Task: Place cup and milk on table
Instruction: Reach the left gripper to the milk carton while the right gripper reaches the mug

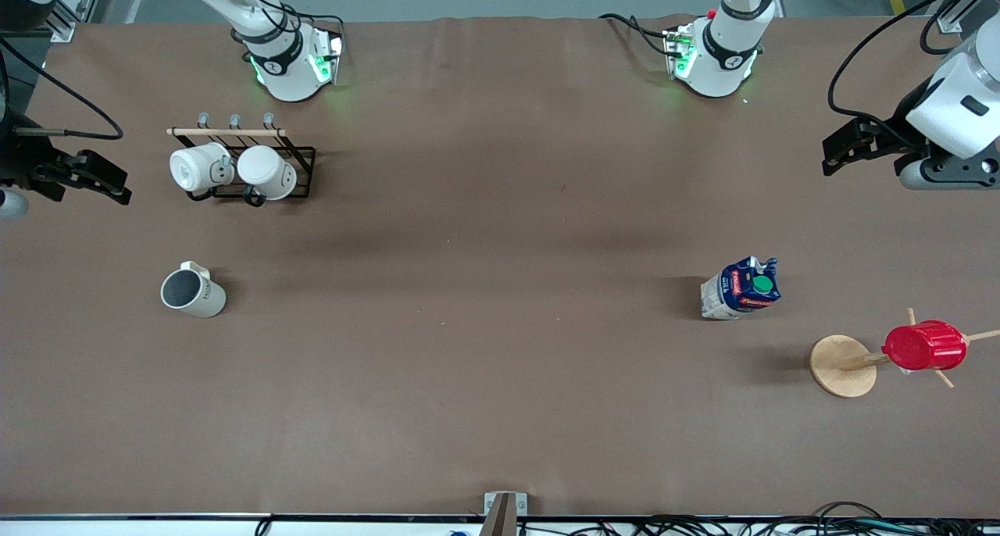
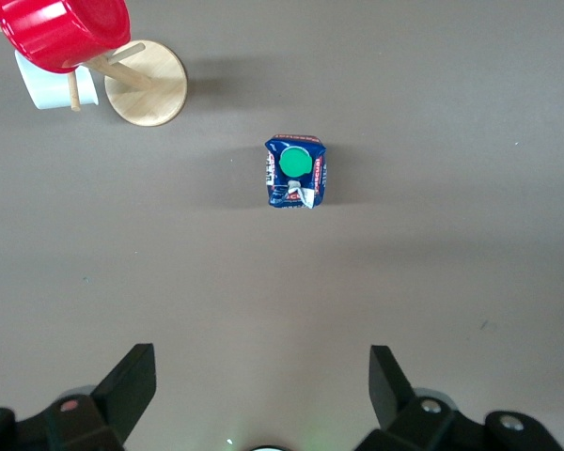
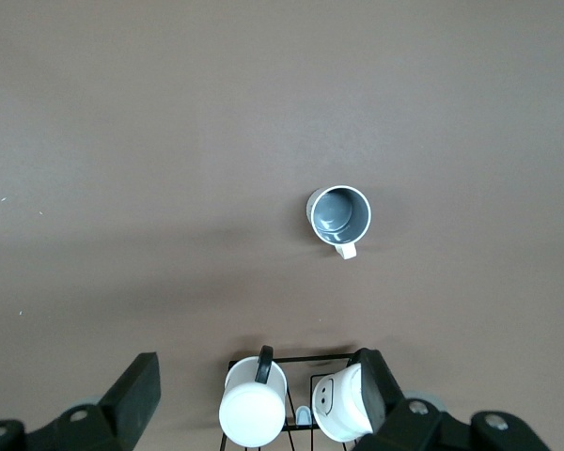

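Meanwhile the cup stood at mid-left of the front view on the table, below the wide-open, empty right gripper, while the milk stood mid-right, below the equally spread, empty left gripper.
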You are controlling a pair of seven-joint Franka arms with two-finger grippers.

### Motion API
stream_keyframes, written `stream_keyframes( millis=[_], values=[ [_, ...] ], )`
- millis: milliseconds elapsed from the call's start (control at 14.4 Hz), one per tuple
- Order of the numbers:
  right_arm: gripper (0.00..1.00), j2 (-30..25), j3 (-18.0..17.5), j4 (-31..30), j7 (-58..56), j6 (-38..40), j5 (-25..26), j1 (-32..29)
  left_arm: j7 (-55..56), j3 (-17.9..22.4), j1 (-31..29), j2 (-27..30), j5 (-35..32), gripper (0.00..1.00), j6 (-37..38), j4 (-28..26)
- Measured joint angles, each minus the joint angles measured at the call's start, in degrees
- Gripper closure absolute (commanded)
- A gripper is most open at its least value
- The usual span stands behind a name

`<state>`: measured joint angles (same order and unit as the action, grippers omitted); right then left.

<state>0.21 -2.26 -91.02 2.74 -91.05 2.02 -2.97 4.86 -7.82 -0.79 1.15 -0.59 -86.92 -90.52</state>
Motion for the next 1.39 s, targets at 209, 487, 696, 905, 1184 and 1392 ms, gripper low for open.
stream_keyframes(
  millis=[209,487,696,905,1184,1392],
  values=[
    [0.06,0.0,0.0,-0.1,-0.08,0.07,-0.67,-0.57,0.0,0.21,-0.07,-0.03,0.0,0.0,0.0,0.28],
    [0.06,0.0,0.0,-0.13,-0.11,0.09,-0.75,-0.59,0.01,0.23,-0.06,-1.1,0.0,0.0,-0.03,1.15],
    [0.06,0.0,0.0,-0.14,-0.13,0.09,-0.77,-0.59,1.47,0.23,-0.05,-2.83,0.0,0.0,-0.27,1.22],
    [0.06,0.0,0.0,-0.15,-0.17,0.04,-0.77,-0.6,2.25,0.17,0.03,-3.77,0.0,0.0,-5.78,-1.81],
    [0.06,0.0,0.03,-0.25,-1.13,-1.69,-0.77,-0.85,2.35,0.14,0.02,-4.36,0.0,0.0,-17.84,-10.58],
    [0.06,0.1,0.18,-1.96,-1.95,-5.61,-0.78,-1.44,2.36,0.14,0.01,-6.17,0.0,0.0,-26.74,-15.85]
  ],
)
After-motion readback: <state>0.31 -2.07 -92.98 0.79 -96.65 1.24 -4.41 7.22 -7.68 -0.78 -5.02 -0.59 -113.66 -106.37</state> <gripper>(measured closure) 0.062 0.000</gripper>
